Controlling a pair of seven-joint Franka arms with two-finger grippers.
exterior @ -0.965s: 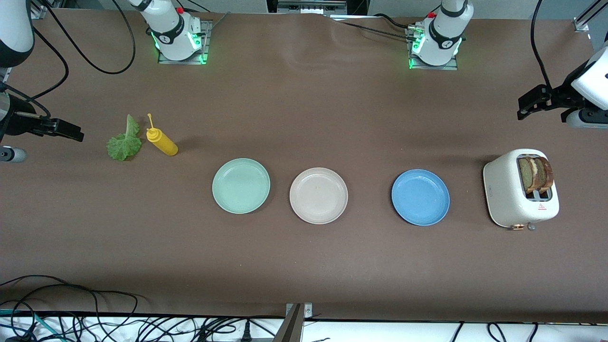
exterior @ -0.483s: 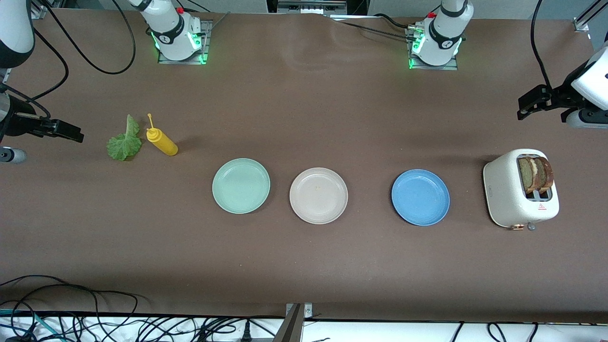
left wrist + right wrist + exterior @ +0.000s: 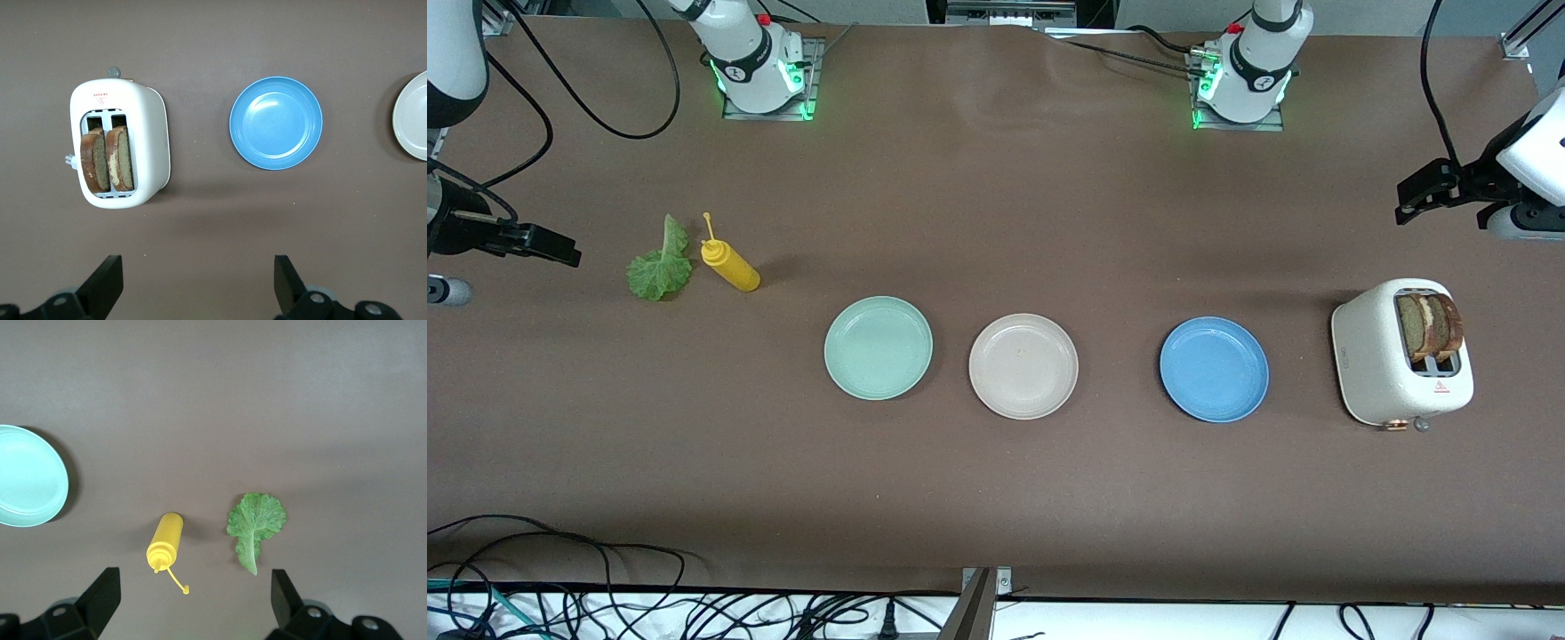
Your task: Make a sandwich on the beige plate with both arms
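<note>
The empty beige plate (image 3: 1024,365) sits mid-table between two other plates; its rim also shows in the left wrist view (image 3: 413,117). Two brown bread slices (image 3: 1430,326) (image 3: 107,160) stand upright in the slots of a white toaster (image 3: 1369,356) at the left arm's end. A green lettuce leaf (image 3: 660,265) (image 3: 256,520) lies flat at the right arm's end. My left gripper (image 3: 1409,200) (image 3: 198,267) hangs open over bare table beside the toaster, holding nothing. My right gripper (image 3: 565,252) (image 3: 196,581) hangs open and empty over bare table beside the lettuce.
A mint green plate (image 3: 879,348) lies toward the right arm's end of the beige plate, a blue plate (image 3: 1214,369) toward the left arm's end. A yellow squeeze bottle (image 3: 732,266) lies on its side beside the lettuce. Cables (image 3: 560,587) trail along the table edge nearest the front camera.
Nothing has moved.
</note>
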